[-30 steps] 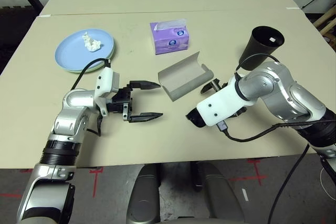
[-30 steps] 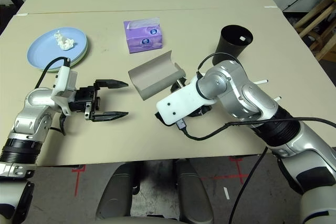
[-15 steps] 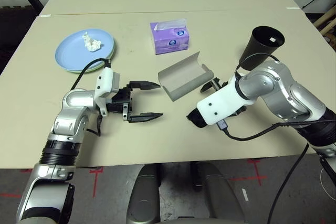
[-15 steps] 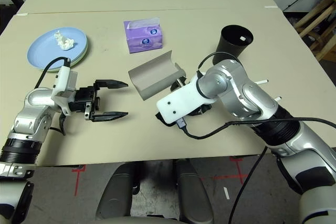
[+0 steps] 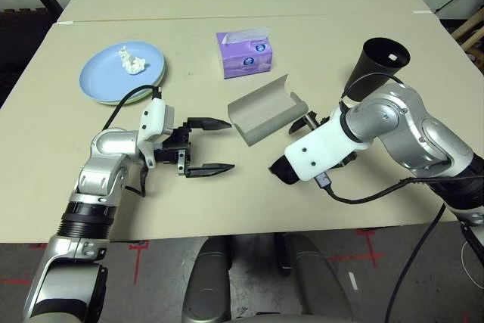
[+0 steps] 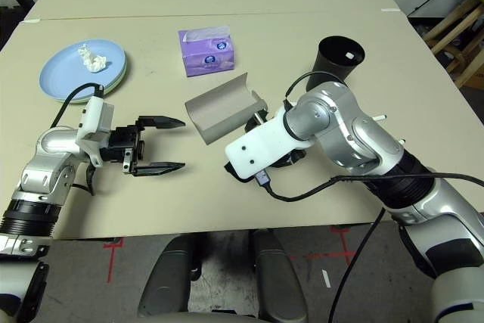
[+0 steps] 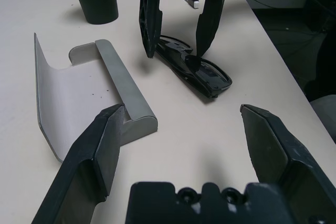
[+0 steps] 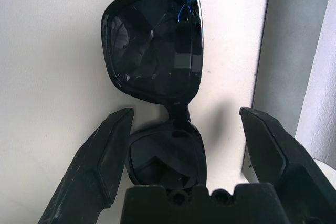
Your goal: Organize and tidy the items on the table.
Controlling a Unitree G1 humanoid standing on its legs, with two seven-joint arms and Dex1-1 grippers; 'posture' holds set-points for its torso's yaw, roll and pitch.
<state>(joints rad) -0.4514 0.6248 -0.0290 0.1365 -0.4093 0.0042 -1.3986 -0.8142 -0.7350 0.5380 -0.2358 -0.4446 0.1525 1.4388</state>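
The tissue (image 5: 129,59) is laid on the stacked plates (image 5: 106,81) far left; the tissue box (image 5: 244,54) is set behind the glasses case (image 5: 266,108), the cup (image 5: 378,63) to the right.

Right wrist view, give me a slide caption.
Open right gripper poised over black sunglasses on the table, open grey case alongside.

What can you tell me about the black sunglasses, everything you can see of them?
The black sunglasses are glossy, with dark lenses and a thick frame that looks like plastic. They lie folded and flat on the pale table, beside the open grey glasses case without touching it. The open right hand straddles them near the nose bridge, its fingers either side, not closed on them.
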